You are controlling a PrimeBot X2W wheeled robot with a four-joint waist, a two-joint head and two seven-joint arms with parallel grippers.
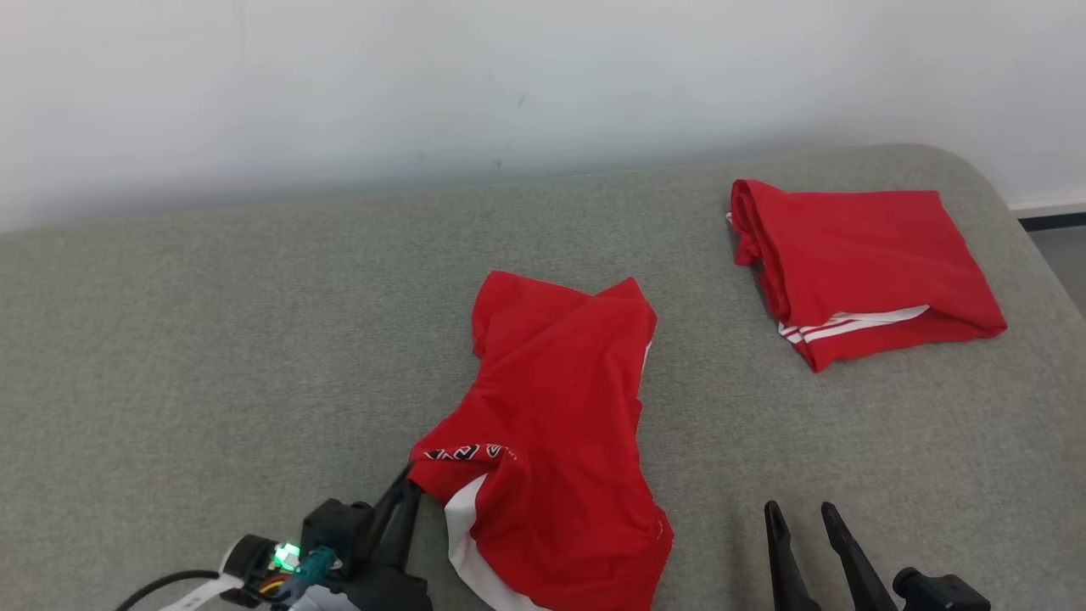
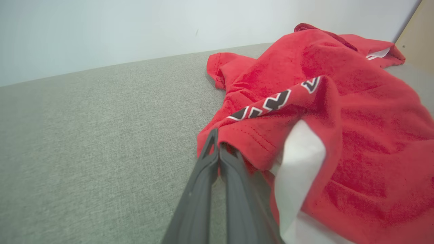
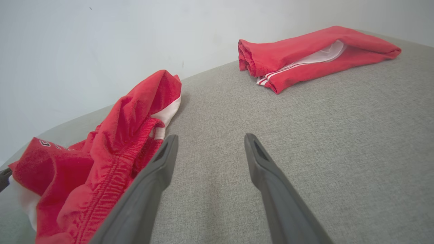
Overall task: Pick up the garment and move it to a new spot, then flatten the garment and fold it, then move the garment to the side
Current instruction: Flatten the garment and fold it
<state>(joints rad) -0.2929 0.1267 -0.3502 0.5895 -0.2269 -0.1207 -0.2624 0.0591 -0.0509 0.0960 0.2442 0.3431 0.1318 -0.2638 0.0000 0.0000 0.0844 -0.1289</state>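
Note:
A crumpled red garment [image 1: 551, 407] with white panels and a black-and-white patterned band lies in the near middle of the grey upholstered surface [image 1: 212, 339]. My left gripper [image 1: 409, 485] is at its near left corner, fingers pressed together and shut on the red hem [image 2: 237, 139]. In the left wrist view the left gripper [image 2: 217, 144] pinches the garment [image 2: 339, 101] right below the patterned band. My right gripper [image 1: 797, 509] stands open over bare surface to the right of the garment. In the right wrist view the right gripper [image 3: 208, 139] holds nothing, with the garment [image 3: 118, 142] to its left.
A second red garment [image 1: 857, 263], folded and showing white stripes, lies at the far right; the right wrist view shows it too [image 3: 305, 51]. A pale wall [image 1: 509, 76] runs along the back. The surface rounds off at its far right corner [image 1: 1010, 182].

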